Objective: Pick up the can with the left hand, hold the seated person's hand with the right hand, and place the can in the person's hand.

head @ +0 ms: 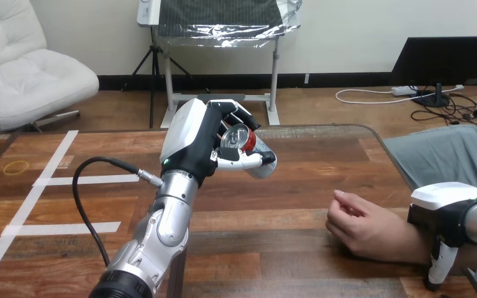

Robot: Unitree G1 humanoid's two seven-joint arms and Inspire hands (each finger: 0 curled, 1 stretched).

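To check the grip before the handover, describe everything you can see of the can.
The can is silver-white with a red band near the top, metal by its look, with a silver top turned toward the camera. It lies tilted in the left hand, fingers curled over it and thumb beneath, raised above the table, apart from the person's hand.

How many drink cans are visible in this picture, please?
1. The can is in the left hand, whose fingers curl round it, raised above the table, near its far edge. Nothing suggests another hidden one.
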